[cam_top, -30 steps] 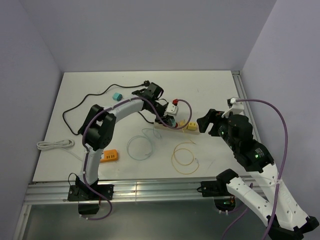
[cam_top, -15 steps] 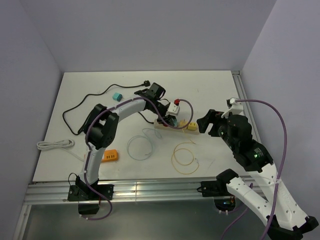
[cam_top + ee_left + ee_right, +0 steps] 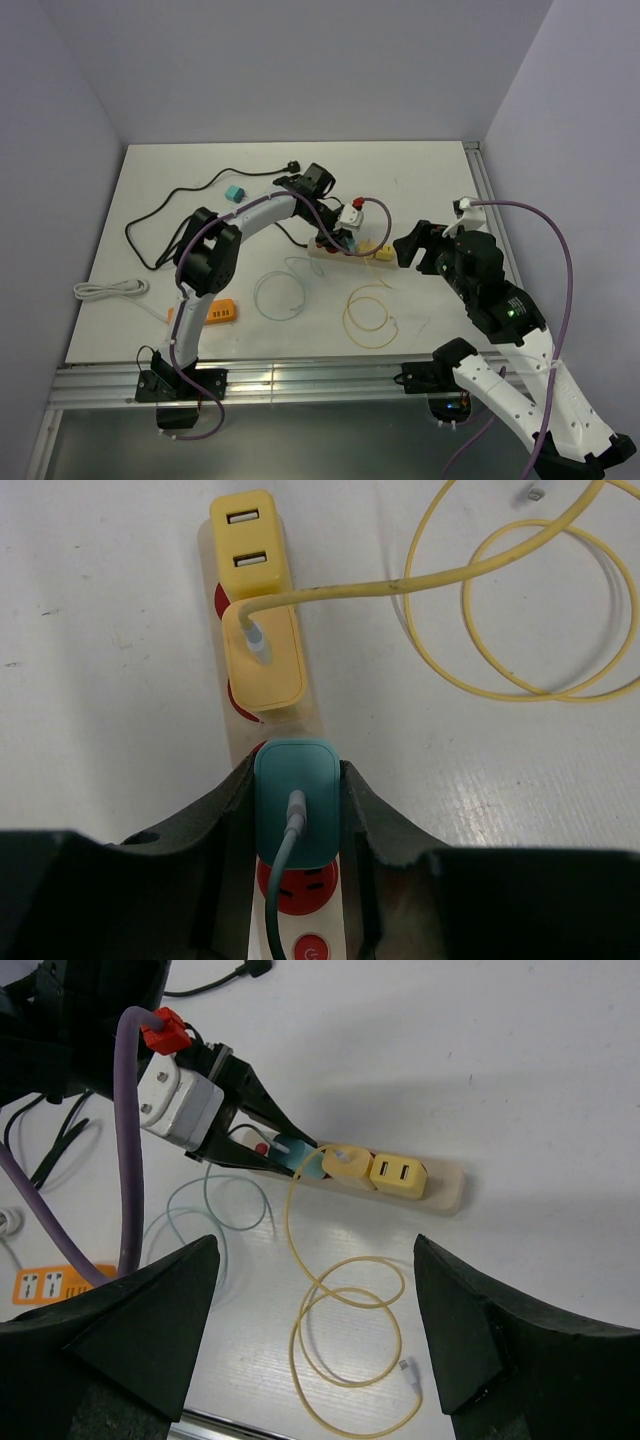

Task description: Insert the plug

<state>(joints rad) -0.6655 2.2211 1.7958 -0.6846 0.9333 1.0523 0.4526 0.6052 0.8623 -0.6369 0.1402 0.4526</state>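
A teal plug (image 3: pixel 296 815) with a teal cable stands on the cream power strip (image 3: pixel 240 742), over the socket just behind a free red socket (image 3: pixel 300 885). My left gripper (image 3: pixel 296 780) is shut on the teal plug, one finger on each side. I cannot tell how deep the plug sits. Two yellow plugs (image 3: pixel 262 655) fill the sockets beyond it. In the top view the left gripper (image 3: pixel 340 236) is near the strip's middle. My right gripper (image 3: pixel 315 1330) is open and empty, hovering near the strip's right end (image 3: pixel 412 245).
A yellow cable loop (image 3: pixel 370 312) and a teal cable loop (image 3: pixel 282 290) lie in front of the strip. A black cable (image 3: pixel 170 205), a small teal adapter (image 3: pixel 234 192), a white cable bundle (image 3: pixel 110 290) and an orange power strip lie to the left.
My left gripper has stayed practically in place with the teal plug, at the same spot on the strip. The right arm has barely moved.
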